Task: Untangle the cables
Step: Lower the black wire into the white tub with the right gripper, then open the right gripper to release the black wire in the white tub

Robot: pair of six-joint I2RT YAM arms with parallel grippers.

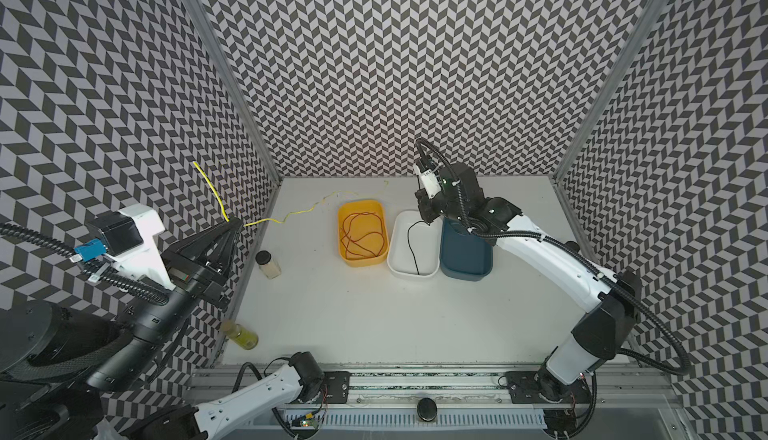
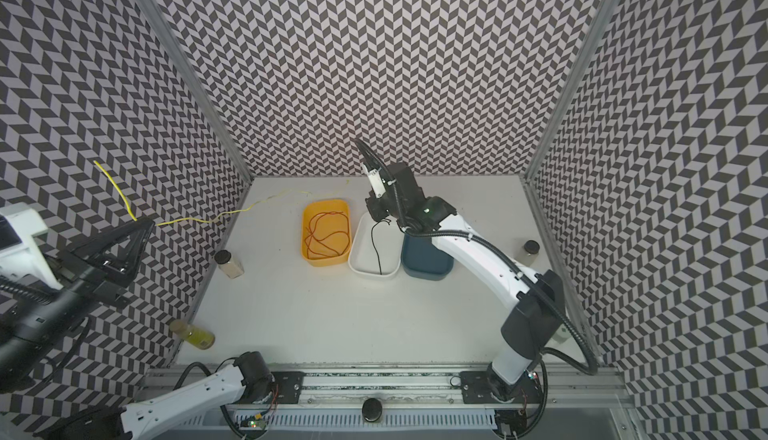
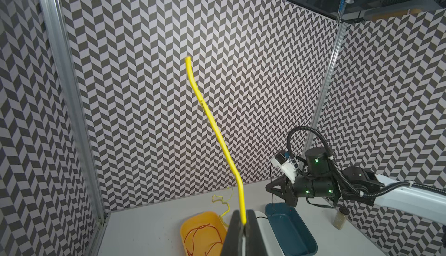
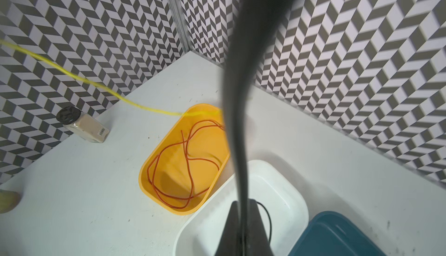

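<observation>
My left gripper is raised high by the left wall, shut on the yellow cable. One short end sticks up from it; the rest trails down to the table behind the yellow tub. The red cable lies coiled inside that tub. Over the white tub, my right gripper is shut on the black cable, which hangs down into it. In both top views the three cables lie apart.
A dark blue tub stands right of the white one, under the right arm. A spice jar and a lying yellow-green bottle sit near the left wall. Another jar stands by the right wall. Patterned walls enclose three sides.
</observation>
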